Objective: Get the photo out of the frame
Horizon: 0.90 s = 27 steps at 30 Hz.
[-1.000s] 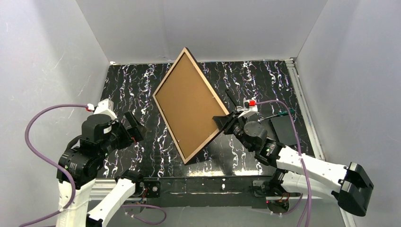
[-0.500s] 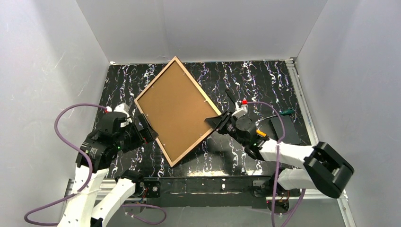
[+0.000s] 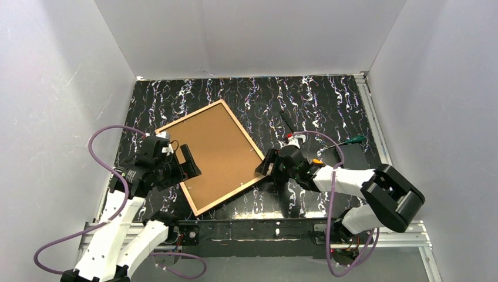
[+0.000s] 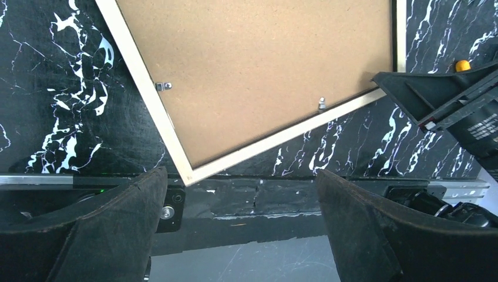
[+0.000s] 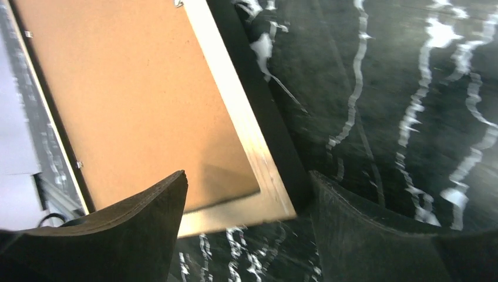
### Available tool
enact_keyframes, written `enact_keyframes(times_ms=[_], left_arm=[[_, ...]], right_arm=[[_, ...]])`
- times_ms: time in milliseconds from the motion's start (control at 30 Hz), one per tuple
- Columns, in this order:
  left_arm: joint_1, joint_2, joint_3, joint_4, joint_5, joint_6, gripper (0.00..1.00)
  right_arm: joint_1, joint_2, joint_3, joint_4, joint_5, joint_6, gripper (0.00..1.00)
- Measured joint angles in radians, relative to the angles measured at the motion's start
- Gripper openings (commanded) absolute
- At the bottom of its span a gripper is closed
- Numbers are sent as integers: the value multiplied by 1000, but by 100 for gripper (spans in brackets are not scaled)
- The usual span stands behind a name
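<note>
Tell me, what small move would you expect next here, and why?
Probably the left gripper should reach down to a small metal tab and swivel it aside. The frame lies on the table, brown backing board up. It and the right gripper both stand open, holding nothing, and tabs along the rim seem to pin the board in.

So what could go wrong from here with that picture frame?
The frame lies face down with its near corner at the table edge; a nudge from the open right end effector might slide it off. Small metal clips pin the photo in, brown back up; prying without turning them could bend it.
</note>
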Motion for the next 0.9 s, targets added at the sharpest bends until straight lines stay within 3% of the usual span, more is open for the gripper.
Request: enact_keyframes(times_ms=[333, 600, 900], left_arm=[[0, 54, -8, -5, 17, 61, 98], [0, 161, -8, 10, 178, 93, 98], [-16, 433, 167, 76, 436, 118, 98]], right_arm=[[-12, -205, 29, -466, 77, -149, 77], [-31, -333, 124, -732, 245, -216, 75], [-300, -439, 133, -889, 292, -270, 78]])
